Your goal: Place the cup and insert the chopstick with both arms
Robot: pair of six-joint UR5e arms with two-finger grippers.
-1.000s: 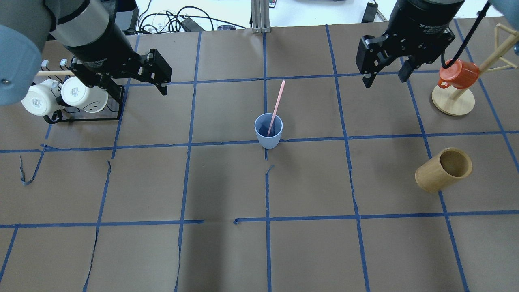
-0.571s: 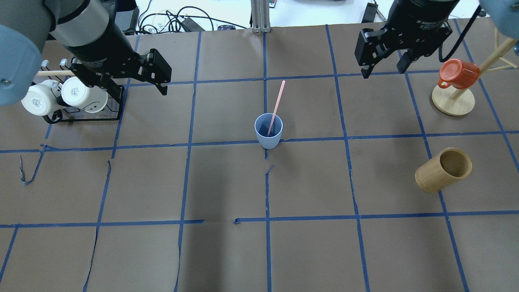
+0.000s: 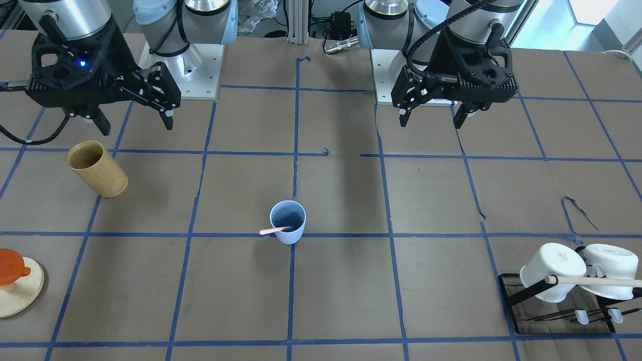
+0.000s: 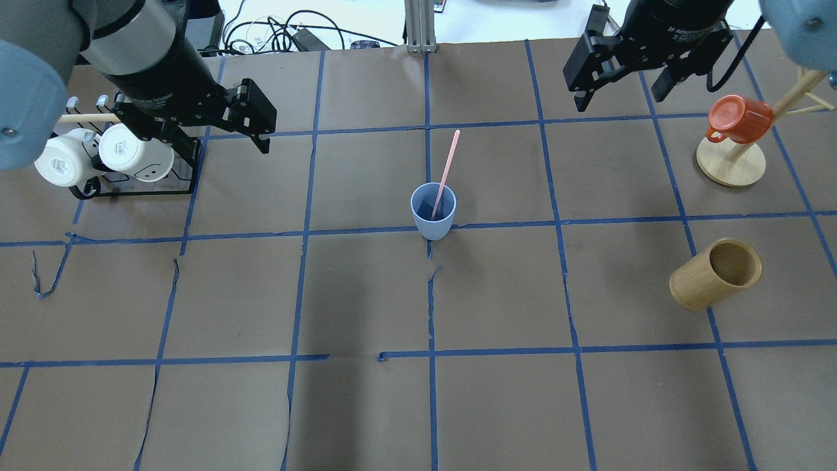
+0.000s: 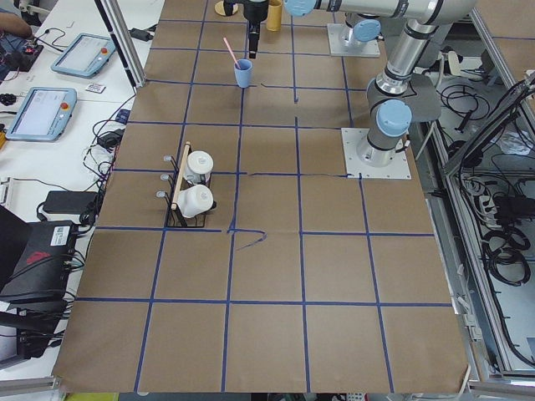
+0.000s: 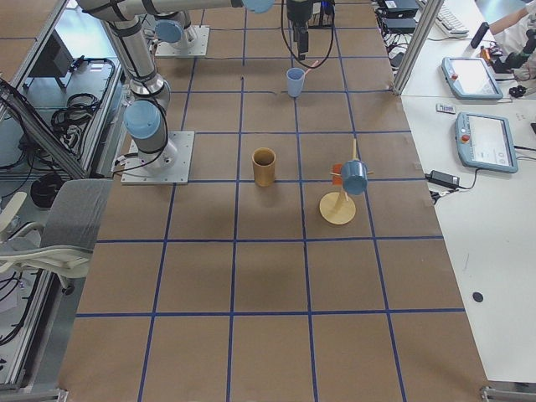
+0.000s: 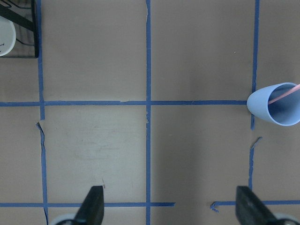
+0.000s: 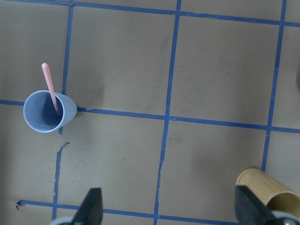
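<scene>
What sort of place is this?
Probably a robotics lab: a brown paper-covered table gridded with blue tape, a grey-and-blue robot arm bolted to it, and a touchscreen control pendant on the white bench.

Cup (image 4: pixel 433 214): blue plastic, matt, smooth; chopstick (image 4: pixel 448 163): pink, smooth, plastic-looking; table cover (image 4: pixel 366 294): brown paper, matt, torn at seams; tape (image 4: pixel 497 224): blue, matt; tumbler (image 4: pixel 700 284): light wood, satin; stand (image 4: pixel 730 165): pale wood, smooth; red mug (image 4: pixel 739 119): glossy; white mugs (image 4: pixel 127 152): glossy, ceramic-looking; rack (image 4: pixel 140 191): black metal wire; dowel (image 3: pixel 597 281): bare wood.
</scene>
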